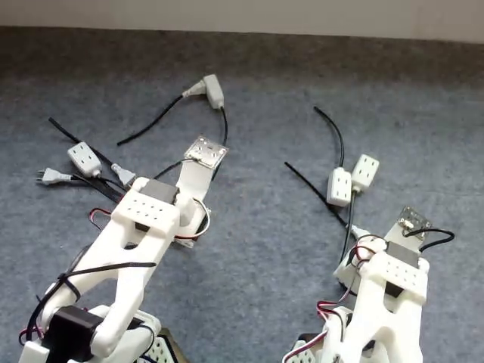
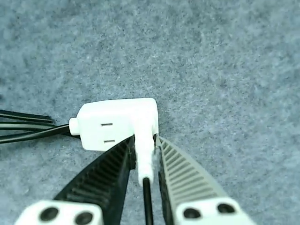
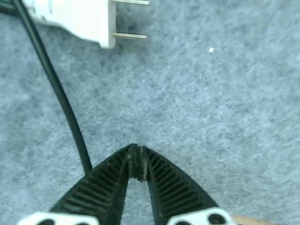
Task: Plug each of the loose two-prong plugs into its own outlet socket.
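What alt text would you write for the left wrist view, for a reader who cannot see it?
The left end effector is shut on a white plug that meets the end of a white outlet socket lying on grey carpet. The plug's black cord runs back between the fingers; more black cords lie beside the socket.

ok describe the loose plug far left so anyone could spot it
On the grey carpet, find the white parts left of the left arm. The plug is the outermost, slim with its bare prongs pointing outward, unlike the square socket block beside it.
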Available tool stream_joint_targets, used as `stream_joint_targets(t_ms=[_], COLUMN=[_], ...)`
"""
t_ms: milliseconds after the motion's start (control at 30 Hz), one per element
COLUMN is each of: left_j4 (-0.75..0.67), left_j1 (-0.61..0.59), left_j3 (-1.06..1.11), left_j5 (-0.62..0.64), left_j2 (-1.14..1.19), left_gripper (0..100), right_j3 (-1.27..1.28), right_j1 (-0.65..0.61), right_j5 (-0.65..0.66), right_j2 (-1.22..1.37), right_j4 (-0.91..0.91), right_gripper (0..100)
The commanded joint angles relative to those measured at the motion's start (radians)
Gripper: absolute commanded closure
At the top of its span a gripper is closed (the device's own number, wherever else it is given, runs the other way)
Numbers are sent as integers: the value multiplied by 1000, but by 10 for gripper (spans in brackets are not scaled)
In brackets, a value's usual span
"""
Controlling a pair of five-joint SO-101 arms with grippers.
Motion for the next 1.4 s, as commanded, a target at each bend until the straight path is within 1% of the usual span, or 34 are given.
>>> stream_joint_targets(t_ms=[0, 100, 167, 267, 333, 433, 500, 633, 733, 833, 900, 1067, 1133, 1233, 1367], left_j4=[107, 232, 311, 399, 430, 442, 442, 448, 442, 439, 442, 437, 416, 344, 239], left_j1=[-30, -30, -30, -59, -88, -136, -166, -209, -219, -214, -209, -159, -120, -71, -53], left_j3=[-41, -145, -232, -374, -461, -556, -579, -565, -519, -499, -498, -433, -390, -311, -214], left_j5=[-101, -227, -298, -399, -489, -620, -740, -1043, -1258, -1416, -1479, -1583, -1596, -1596, -1596], left_j2=[4, 4, 4, 5, 5, 5, 12, 13, 7, 15, 15, 16, 16, 16, 16], left_gripper=[867, 806, 783, 775, 775, 774, 774, 775, 775, 775, 775, 775, 775, 775, 775], right_j3=[-2, -1, -1, -1, -1, -1, -1, -1, -1, -1, -1, -1, -1, -1, -1], right_j1=[-7, -7, -7, -7, -7, -7, -7, -7, -7, -7, -7, -5, -5, -5, -5], right_j5=[-5, -5, -5, -5, -5, -5, -5, -5, -5, -5, -5, -5, -5, -5, -5], right_j2=[2, 4, 4, 4, 4, 4, 4, 4, 4, 4, 4, 4, 4, 4, 4], right_j4=[-15, -15, -15, -15, -15, -15, -15, -15, -15, -15, -15, -15, -15, -15, -15], right_gripper=[991, 991, 991, 991, 991, 991, 991, 991, 991, 991, 991, 991, 991, 991, 991])
